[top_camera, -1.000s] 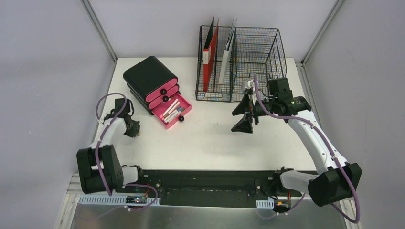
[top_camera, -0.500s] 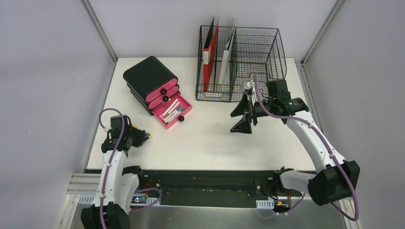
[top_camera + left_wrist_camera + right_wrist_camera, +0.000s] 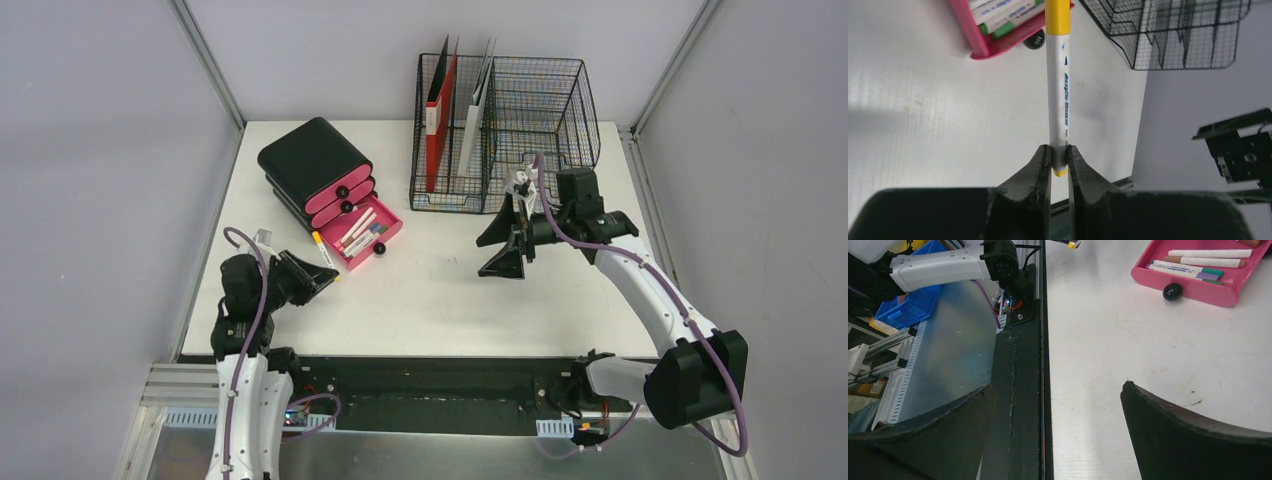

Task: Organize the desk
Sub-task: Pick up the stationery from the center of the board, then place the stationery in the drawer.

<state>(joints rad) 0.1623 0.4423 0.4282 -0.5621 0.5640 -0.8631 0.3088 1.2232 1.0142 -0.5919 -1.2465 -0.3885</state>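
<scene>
Biggest change is on the left: a sec ago the left gripper sat low by the left edge of the desk, a large flat white rectangular tabletop w/ aluminium rails. Now that arm has swung in and fwd. Its pincer is clamped on the rear end of a white marker pen with yellow ends, and the grip looks the same as before. The marker is up off the desk, heading for the right gripper, past the open pink plastic drawer at the bottom of the black-and-pink drawer unit. So prob. mid-delivery: the marker is not yet in w/ the other pens, and the handover to the right gripper is still to come. The marker's long axis runs straight out from the fingers, pointing to the far side and slightly left in the top view. Its far yellow cap is just beside the drawer's near-left corner; can't tell if it's over the rim. The pens inside lie at an angle to it. The desk itself lies flat, long axis approx left-right across both arm bases. Further right, the right gripper hangs over mid-desk, jaws spread wide, nothing in them. It is near the front of the black wire-mesh rack w/ a red folder, and has crept only a touch leftward.
</scene>
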